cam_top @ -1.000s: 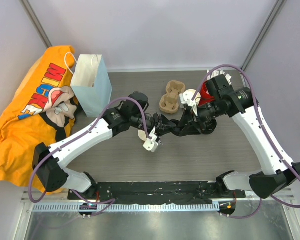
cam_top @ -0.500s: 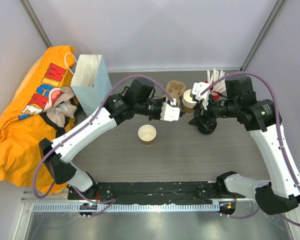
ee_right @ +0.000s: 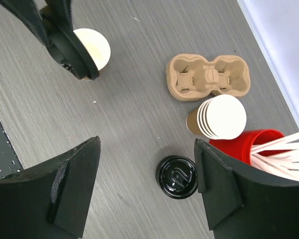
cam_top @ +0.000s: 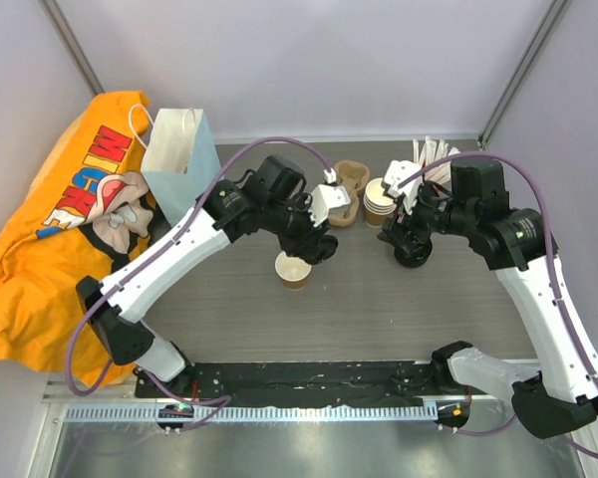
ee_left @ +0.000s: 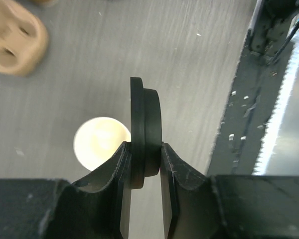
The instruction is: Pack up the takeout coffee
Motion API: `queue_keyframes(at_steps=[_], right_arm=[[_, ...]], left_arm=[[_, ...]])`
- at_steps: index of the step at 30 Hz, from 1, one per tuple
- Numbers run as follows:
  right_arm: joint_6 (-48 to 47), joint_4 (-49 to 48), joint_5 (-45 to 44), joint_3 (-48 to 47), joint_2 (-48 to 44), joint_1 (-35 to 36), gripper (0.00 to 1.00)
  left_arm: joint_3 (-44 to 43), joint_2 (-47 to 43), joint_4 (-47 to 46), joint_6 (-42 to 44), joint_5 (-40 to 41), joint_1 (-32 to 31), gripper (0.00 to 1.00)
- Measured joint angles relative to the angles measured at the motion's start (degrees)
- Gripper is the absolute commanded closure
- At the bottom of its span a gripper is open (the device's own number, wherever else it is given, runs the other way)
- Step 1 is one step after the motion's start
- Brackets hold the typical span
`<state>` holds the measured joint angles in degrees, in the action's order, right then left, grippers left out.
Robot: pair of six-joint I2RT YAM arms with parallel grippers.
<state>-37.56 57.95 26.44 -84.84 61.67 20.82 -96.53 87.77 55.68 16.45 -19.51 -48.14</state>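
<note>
Barely begun, by my reading: the left end effector (ee_left: pixel 144 150) pinches a black lid (ee_left: pixel 145 122) on edge, the lidless cup (ee_left: pixel 99 143) stands on the desk (ee_left: pixel 189 59) just beneath it, the right end effector (ee_right: pixel 147 149) hangs wide and empty, and capping and packing are not yet done.

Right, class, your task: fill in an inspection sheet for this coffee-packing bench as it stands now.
Surface: grey wood-grain table.
Job's things: kraft cup upright, lidless; black lid held edge-on close by it.
Clutter: loose lid, cup stack, pulp carrier, red cup of white sticks.
Grippers: left gripper shut on black lid; right gripper open, empty, over loose lid.
Cables: purple cables arching over both arms.
Surroundings: blue paper bag and orange cloth at left; pale walls.
</note>
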Motion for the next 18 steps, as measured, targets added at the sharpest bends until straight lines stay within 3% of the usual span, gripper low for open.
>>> queue_keyframes(at_steps=[3,6,11,18], right_arm=[[0.0,-1.4,1.6,1.2,-0.2,0.0,0.25],[-0.1,-2.7,2.9,2.4,0.2,0.6,0.31],[-1.3,-5.0,2.6,3.1,3.8,7.3,0.32],[-4.8,-7.0,-1.5,2.4,11.5,17.1,0.35]], left_arm=[[-0.9,2.4,1.4,-5.2,-5.7,3.6,1.00],[-5.2,8.0,2.4,-11.8,-14.9,11.5,1.00],[-9.4,17.0,-1.3,-23.0,-29.1,22.0,1.00],[-8.0,23.4,-7.3,-34.2,-37.6,24.4,1.00]])
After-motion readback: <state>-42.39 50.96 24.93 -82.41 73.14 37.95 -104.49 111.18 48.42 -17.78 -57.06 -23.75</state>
